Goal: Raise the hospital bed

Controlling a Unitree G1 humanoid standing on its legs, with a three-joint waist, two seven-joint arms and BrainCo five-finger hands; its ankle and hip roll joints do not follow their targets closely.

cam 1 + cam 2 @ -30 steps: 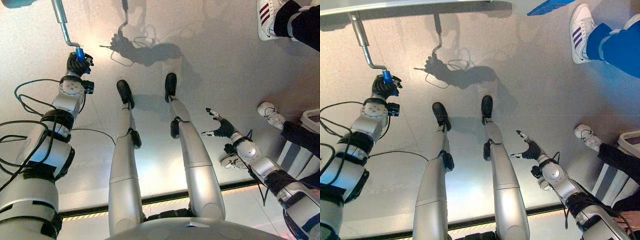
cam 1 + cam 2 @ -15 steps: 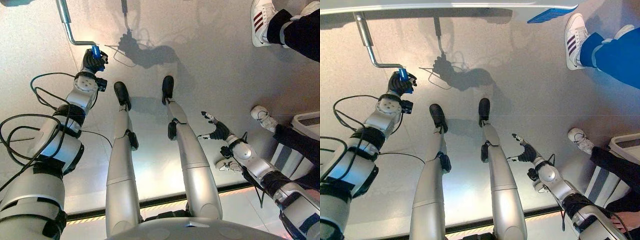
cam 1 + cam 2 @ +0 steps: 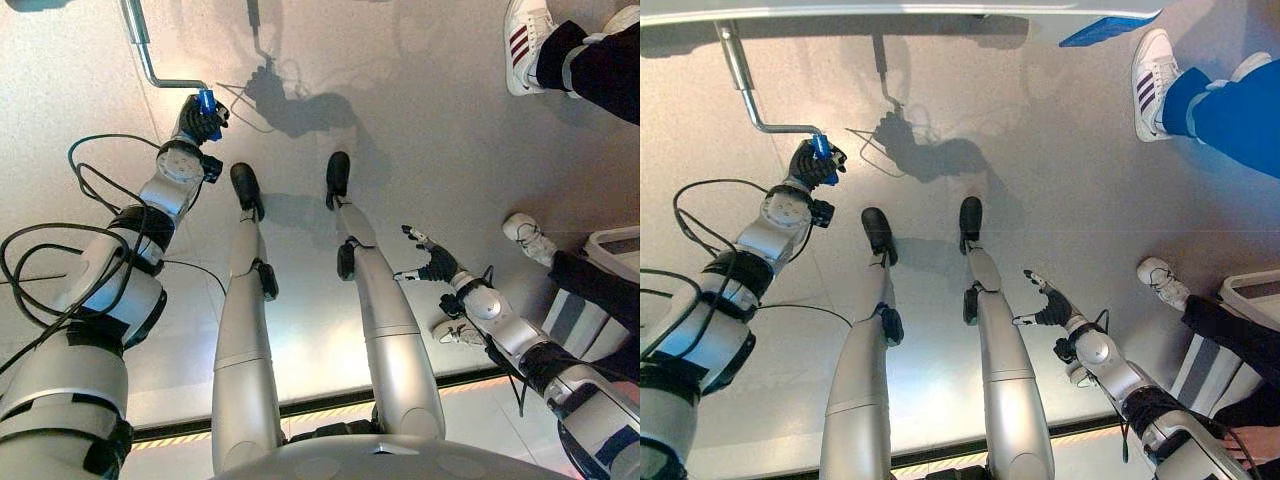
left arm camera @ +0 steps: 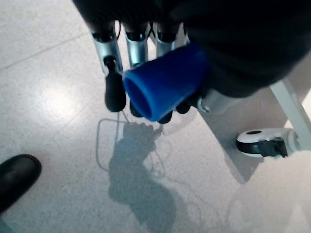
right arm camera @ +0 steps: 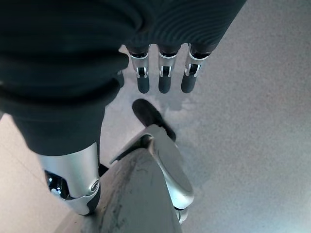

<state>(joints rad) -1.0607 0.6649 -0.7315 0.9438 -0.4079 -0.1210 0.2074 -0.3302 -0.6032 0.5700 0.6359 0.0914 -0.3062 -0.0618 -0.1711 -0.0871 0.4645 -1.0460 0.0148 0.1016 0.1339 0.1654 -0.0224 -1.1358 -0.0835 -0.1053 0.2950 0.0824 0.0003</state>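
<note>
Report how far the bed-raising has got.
Done: the left robot hand has reached the bed's crank and its fingers are curled round the blue grip. In hand: the crank's metal arm sits bent out to the side with the grip held, so cranking looks under way. Left: how high the bed has come cannot be told. The right robot hand hangs open over the floor, holding nothing.

A pale grey speckled floor (image 3: 1070, 170) carries everything here. On it stand a person's white striped sneaker (image 3: 1152, 55), another white sneaker (image 3: 1163, 281), and a bed caster wheel (image 4: 262, 141) under a white frame leg.
</note>
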